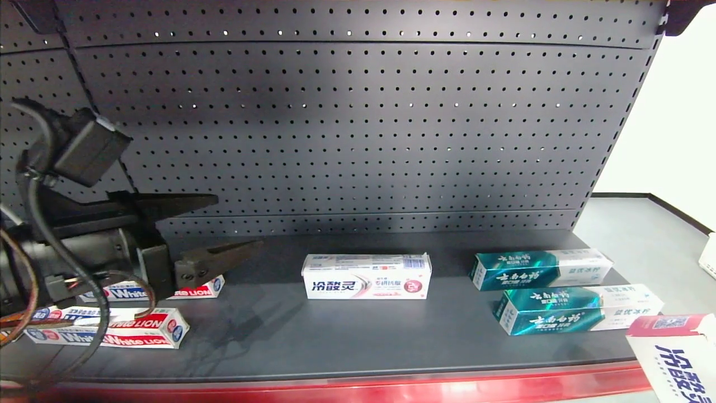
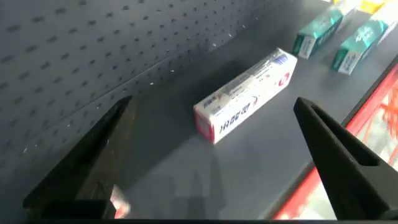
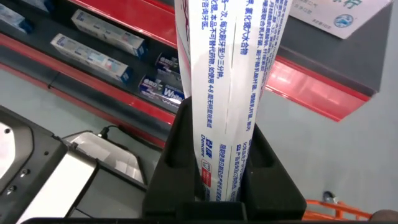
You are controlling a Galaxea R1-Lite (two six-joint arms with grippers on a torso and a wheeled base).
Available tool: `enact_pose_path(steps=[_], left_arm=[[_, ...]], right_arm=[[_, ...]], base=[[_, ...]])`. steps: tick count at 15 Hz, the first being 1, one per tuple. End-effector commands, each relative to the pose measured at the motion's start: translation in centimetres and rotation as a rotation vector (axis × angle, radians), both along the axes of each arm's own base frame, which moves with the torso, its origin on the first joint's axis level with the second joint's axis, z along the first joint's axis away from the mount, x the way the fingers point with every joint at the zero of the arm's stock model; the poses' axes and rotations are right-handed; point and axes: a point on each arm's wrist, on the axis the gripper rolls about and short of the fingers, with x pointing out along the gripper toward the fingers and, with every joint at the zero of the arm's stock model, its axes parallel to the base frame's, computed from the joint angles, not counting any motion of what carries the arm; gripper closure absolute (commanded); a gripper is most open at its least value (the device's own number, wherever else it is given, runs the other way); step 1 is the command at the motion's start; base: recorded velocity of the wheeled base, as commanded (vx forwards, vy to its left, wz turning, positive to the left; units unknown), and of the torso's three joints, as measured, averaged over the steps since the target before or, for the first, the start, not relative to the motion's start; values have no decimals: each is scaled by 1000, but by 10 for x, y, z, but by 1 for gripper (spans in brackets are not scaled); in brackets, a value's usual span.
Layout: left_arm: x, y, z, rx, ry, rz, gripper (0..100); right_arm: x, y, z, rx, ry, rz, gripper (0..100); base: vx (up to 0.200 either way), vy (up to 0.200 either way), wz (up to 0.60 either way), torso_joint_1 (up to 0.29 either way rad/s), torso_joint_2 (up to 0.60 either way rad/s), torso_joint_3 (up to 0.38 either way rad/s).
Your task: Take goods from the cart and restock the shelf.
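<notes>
As the white-and-pink box (image 1: 674,352) sits clamped in the right claw (image 3: 224,146) near the shelf's (image 1: 335,347) front right corner, the step in hand looks like bringing the left claw toward the box mid-shelf. A matching box (image 1: 366,276) lies mid-shelf, two green boxes (image 1: 540,268) lie toward the right end, and red-and-white boxes (image 1: 128,330) lie at the left end, where the left claw (image 1: 238,221) hovers spread wide and empty. The next move probably calls for moving the left claw on right to the mid-shelf box while the held box stays outside the shelf, clear of the green boxes.
</notes>
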Motion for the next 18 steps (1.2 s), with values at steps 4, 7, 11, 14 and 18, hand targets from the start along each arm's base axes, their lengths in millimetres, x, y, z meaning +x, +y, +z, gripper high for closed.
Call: enact_pose_path(steps=[4,7,11,14,18], left_arm=[[25,-16,-17,45,89,-48,0],[35,-22,-29,143,78,-94,0],[62,-30,-37,182,67,-105,0],[80,-34,-36,174,44,-155,0],[100,-33,-46,147,47,-287,0]], right_arm=[[-4,0,-2,15,-9,25,100],[-6,-1,-3,20,-14,29,100],[-6,0,-4,27,-12,50,100],[-5,0,1,33,-26,48,100],[-8,-1,-1,52,-34,36,100]], base=[[0,0,0,0,0,0],[0,0,0,0,0,0],[0,0,0,0,0,0],[0,0,0,0,0,0],[0,0,0,0,0,0]])
